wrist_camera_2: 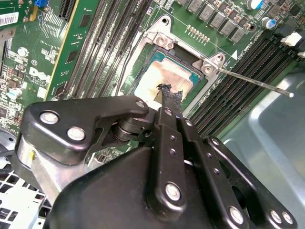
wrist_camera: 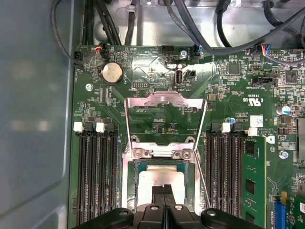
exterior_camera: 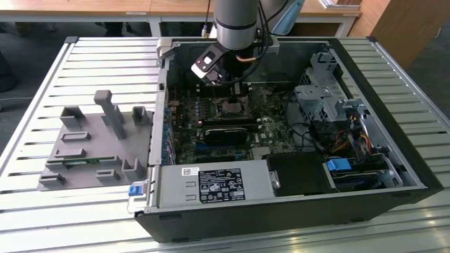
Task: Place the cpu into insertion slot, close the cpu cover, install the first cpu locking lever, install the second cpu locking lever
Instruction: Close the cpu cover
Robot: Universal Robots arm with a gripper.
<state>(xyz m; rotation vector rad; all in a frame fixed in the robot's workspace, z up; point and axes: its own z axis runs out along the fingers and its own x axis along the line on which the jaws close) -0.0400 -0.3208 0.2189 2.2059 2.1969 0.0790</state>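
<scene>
Touching cpu [wrist_camera_2: 165,76], perhaps — closed gripper [wrist_camera_2: 169,95]

cpu [wrist_camera: 153,177] top: we see dull silver-grey metal, smeared tan.
cpu cover [wrist_camera: 127,182]: we note bright bare metal.
gripper [wrist_camera: 163,191]: we note matt black finish.

A slatted pale table [exterior_camera: 70,221] carries an open black PC case [exterior_camera: 281,219] and, just beside it on the exterior view's left, a grey fixture [exterior_camera: 91,150].
</scene>
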